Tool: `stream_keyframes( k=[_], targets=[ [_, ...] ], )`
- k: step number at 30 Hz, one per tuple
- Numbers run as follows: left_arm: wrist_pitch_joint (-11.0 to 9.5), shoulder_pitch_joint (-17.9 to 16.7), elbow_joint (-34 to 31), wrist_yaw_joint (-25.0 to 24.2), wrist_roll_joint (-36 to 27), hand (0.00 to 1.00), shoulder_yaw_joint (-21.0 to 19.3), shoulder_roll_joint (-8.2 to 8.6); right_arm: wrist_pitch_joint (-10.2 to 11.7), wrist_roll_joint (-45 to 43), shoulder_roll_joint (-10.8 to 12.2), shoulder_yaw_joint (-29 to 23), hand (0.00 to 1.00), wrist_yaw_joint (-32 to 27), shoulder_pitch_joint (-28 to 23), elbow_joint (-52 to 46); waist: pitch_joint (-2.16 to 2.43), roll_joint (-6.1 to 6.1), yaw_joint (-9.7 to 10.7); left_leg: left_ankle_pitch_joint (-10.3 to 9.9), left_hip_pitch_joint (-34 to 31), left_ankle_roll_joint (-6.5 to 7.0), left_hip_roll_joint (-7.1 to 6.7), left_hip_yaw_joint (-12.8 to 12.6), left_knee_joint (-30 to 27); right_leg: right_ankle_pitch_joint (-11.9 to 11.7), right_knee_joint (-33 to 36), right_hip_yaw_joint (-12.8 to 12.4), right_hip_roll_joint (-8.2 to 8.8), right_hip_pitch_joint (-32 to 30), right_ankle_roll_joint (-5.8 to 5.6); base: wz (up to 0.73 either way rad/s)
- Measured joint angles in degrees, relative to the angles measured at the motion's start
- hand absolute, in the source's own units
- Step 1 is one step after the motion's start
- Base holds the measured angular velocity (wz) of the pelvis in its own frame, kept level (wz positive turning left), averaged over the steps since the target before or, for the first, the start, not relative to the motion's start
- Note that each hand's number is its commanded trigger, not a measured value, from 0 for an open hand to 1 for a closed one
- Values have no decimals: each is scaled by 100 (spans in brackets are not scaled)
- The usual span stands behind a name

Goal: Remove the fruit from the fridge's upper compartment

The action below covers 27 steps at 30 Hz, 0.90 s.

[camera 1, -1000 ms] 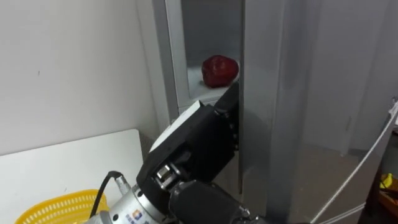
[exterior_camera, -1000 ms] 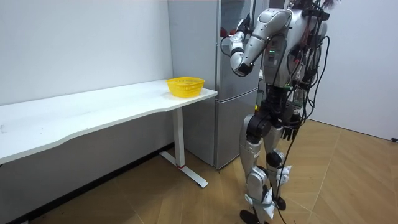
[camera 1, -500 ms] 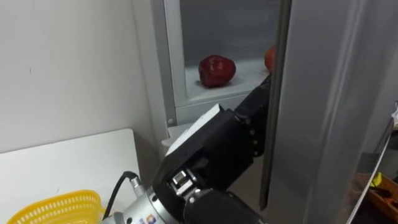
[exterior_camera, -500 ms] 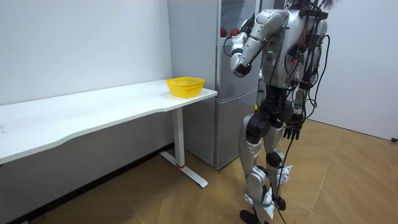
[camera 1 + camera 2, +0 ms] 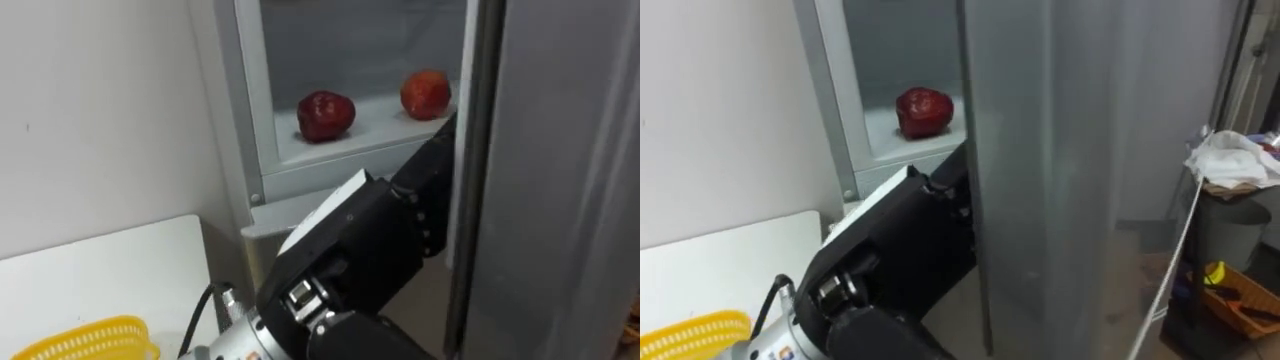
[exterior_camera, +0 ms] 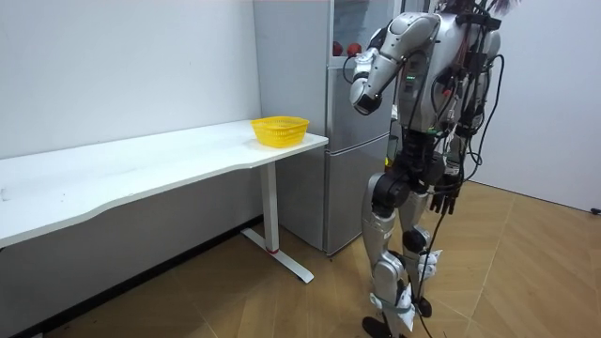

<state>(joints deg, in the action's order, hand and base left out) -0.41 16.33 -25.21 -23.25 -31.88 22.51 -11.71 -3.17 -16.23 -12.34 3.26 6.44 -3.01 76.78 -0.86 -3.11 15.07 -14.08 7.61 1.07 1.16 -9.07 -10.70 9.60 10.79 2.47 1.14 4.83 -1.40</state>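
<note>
Dark red apple [image 5: 325, 115] & orange-red fruit [image 5: 425, 93], both on upper fridge shelf [image 5: 375, 125], untaken; my left hand [image 5: 430, 185] at door [image 5: 560, 180] edge, grip hidden, can't tell; right hand [image 6: 441, 200] hangs at my side; step: door-opening, I judge; next: reach in, grasp one.

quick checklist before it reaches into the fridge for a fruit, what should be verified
1. Door open enough: not yet, only part of the shelf shows past its edge.
2. Fruit reachable: ok, dark red fruit and lighter red fruit sit apart on the shelf, nothing in front of them.
3. Left hand grip on the door edge: cannot tell, fingers hidden behind the door.
4. Right hand free: ok, hangs at the side, holds nothing.
5. Drop-off ready: ok, basket sits on the table beside the fridge.
</note>
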Motion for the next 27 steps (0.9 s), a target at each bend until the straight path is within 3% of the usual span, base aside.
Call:
stream_keyframes(
  k=[6,13,21,27],
  targets=[
    [11,422,71,-71,128,0,332,5,14,4,-14,3,0,16,24,-68,-22,-87,157,0,-1,-3,23,-153,35,-8,10,-126,-34,-93,13,-13],
    [20,717,208,-227,122,0,508,40,64,22,-21,18,0,147,45,-70,-25,-61,334,0,23,-4,20,-268,30,-5,-13,-240,-33,-127,9,-8],
    [19,1140,210,-301,105,0,751,63,114,394,-57,54,0,199,47,-78,-30,-42,371,1,-5,-4,26,-340,37,-6,-17,-257,-30,-175,10,-2],
    [19,1178,221,-382,107,0,825,110,187,681,-115,52,0,173,40,-126,-20,-57,389,1,11,-4,31,-476,28,-6,-11,-361,-42,-197,9,-8]
  ],
)
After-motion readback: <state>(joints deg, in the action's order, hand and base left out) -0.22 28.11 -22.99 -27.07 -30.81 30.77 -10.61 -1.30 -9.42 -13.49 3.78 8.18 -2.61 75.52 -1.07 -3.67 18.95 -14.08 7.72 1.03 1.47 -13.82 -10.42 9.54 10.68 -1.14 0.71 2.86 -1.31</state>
